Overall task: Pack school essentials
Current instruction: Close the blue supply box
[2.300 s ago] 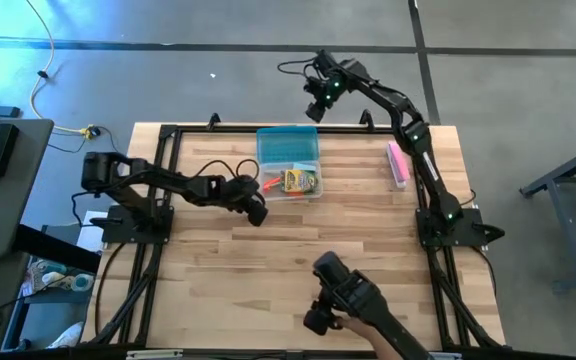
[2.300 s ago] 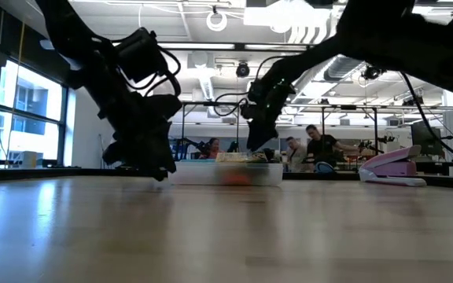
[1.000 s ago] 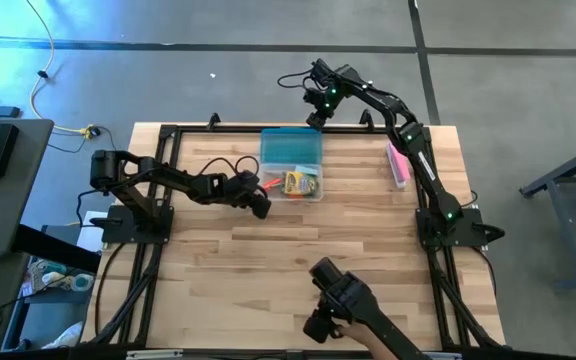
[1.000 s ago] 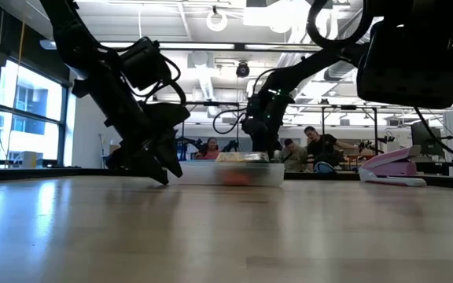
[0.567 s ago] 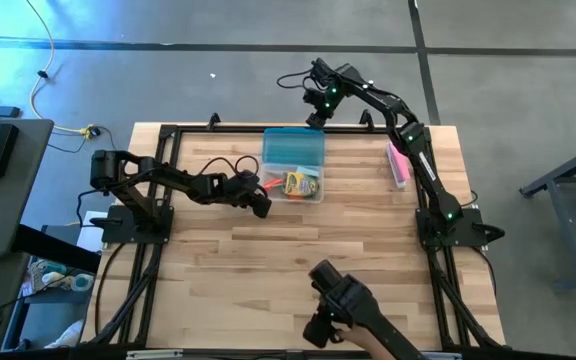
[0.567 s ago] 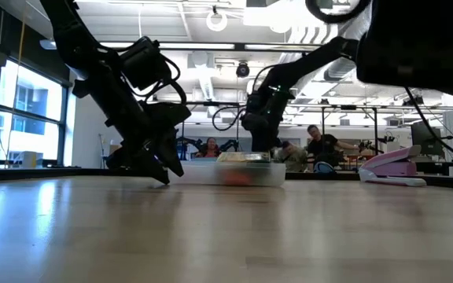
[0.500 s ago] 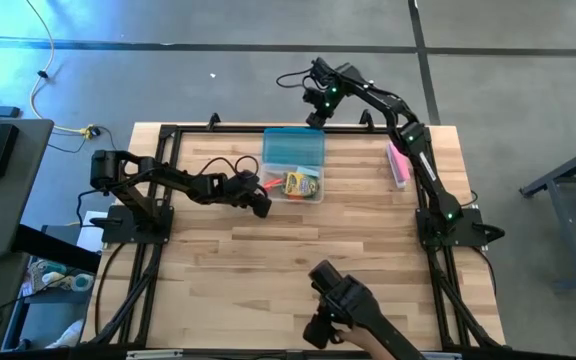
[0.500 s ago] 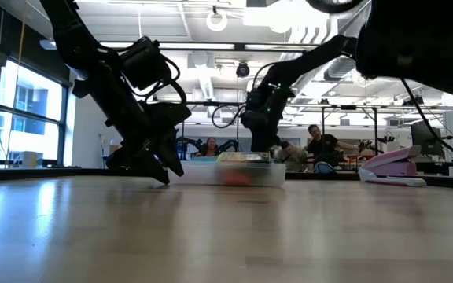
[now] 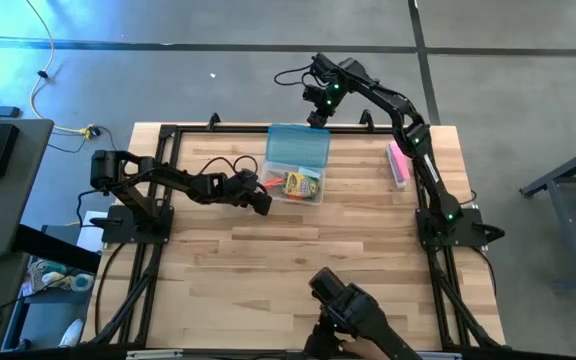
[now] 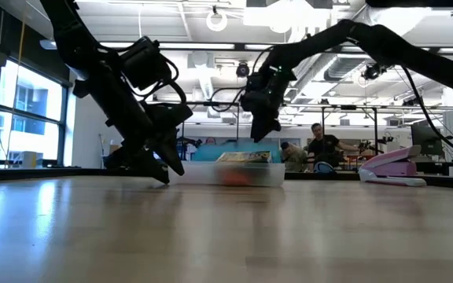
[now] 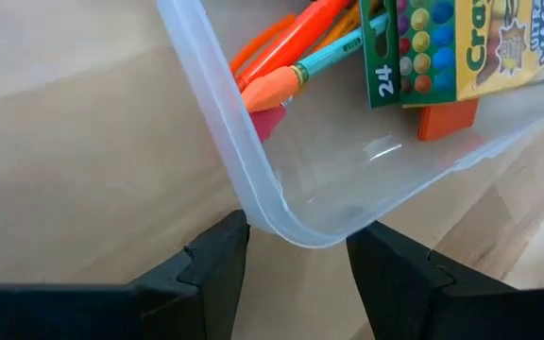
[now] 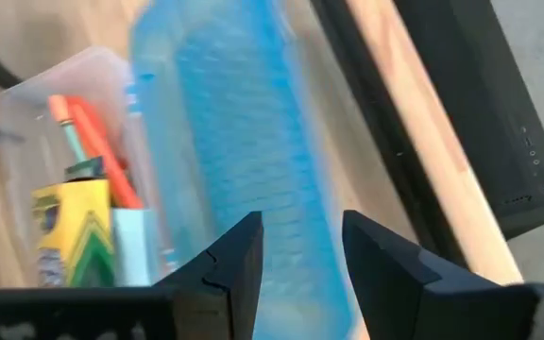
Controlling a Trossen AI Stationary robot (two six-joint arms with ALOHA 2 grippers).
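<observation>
At centre-left of the high view, the left gripper (image 9: 259, 200) stands spread astride the clear box's (image 9: 298, 192) corner; crayons (image 9: 303, 182) and markers lie inside. Above, the right gripper (image 9: 317, 112) is part open at the blue lid (image 9: 297, 147), closing judged remaining

My right gripper (image 9: 317, 117) is now part open at the blue lid (image 9: 299, 146), which is lifted and swung to the right, tilted behind the clear box (image 9: 295, 184), where a second ago it lay lower and squarer. Near the table's front edge, a dark hand-held device (image 9: 343, 305) has moved slightly toward it.
</observation>
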